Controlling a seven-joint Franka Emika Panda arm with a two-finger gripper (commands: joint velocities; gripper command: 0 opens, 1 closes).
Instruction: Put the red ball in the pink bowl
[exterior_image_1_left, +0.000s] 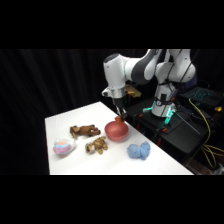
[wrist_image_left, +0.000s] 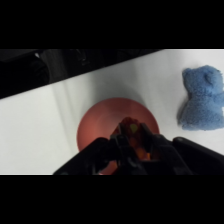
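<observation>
The small glossy red-orange ball (wrist_image_left: 134, 131) sits between the gripper's (wrist_image_left: 135, 142) opening black fingers, directly above the hollow of the round reddish-pink bowl (wrist_image_left: 97, 125), not yet resting in it. The white arm (exterior_image_1_left: 125, 70) descends steeply over the bowl's far rim. A fuzzy blue teddy bear (wrist_image_left: 202, 97) lies near the bowl on the smooth white table (wrist_image_left: 35, 130).

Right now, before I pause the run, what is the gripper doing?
Gripper: opening around the small glossy red-orange ball, above the round reddish-pink bowl.
</observation>
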